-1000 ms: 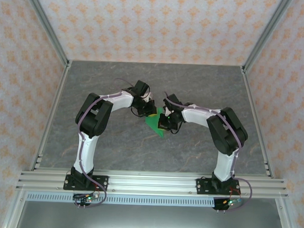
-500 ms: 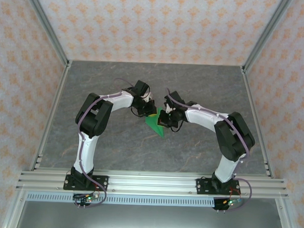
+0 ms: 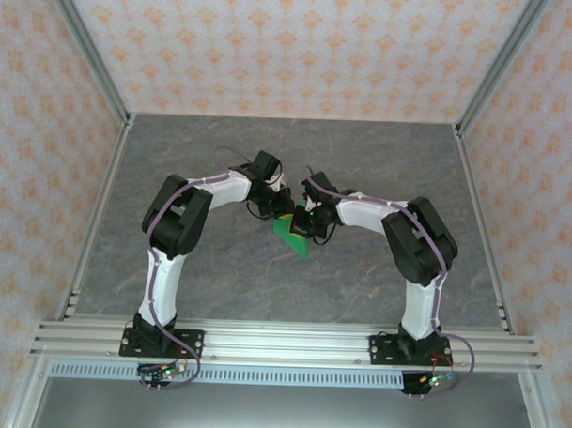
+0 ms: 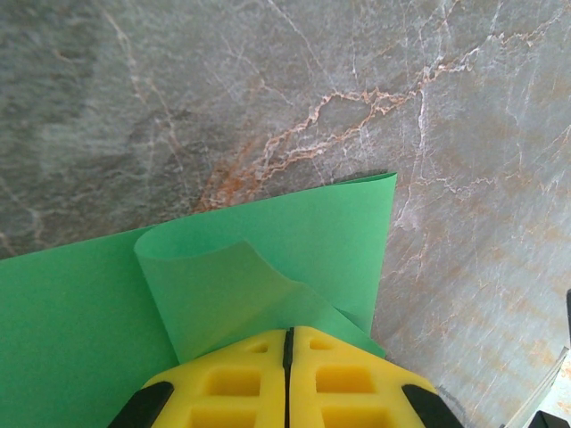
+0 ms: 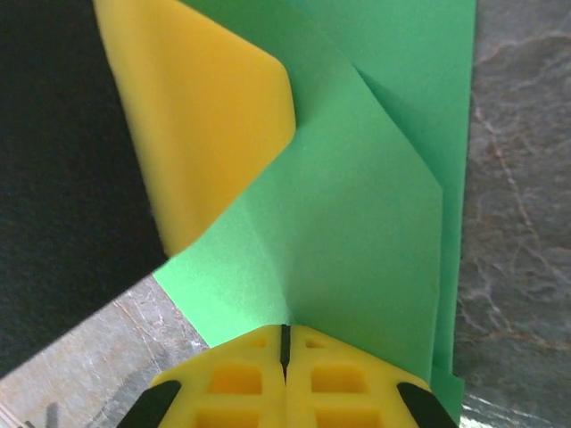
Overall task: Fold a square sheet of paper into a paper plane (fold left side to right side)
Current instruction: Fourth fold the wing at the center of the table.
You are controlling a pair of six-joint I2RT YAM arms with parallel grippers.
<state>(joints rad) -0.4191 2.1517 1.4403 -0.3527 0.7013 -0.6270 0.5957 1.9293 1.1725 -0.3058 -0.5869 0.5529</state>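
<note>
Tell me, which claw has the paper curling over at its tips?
The left gripper: the green paper loops over softly there; at the right gripper it lies in flat creases.

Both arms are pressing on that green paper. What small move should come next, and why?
Probably the right end effector should slide along the fold and flatten it: the green paper bulges in a loose curl, not a crease, while the left end effector presses it down.
</note>
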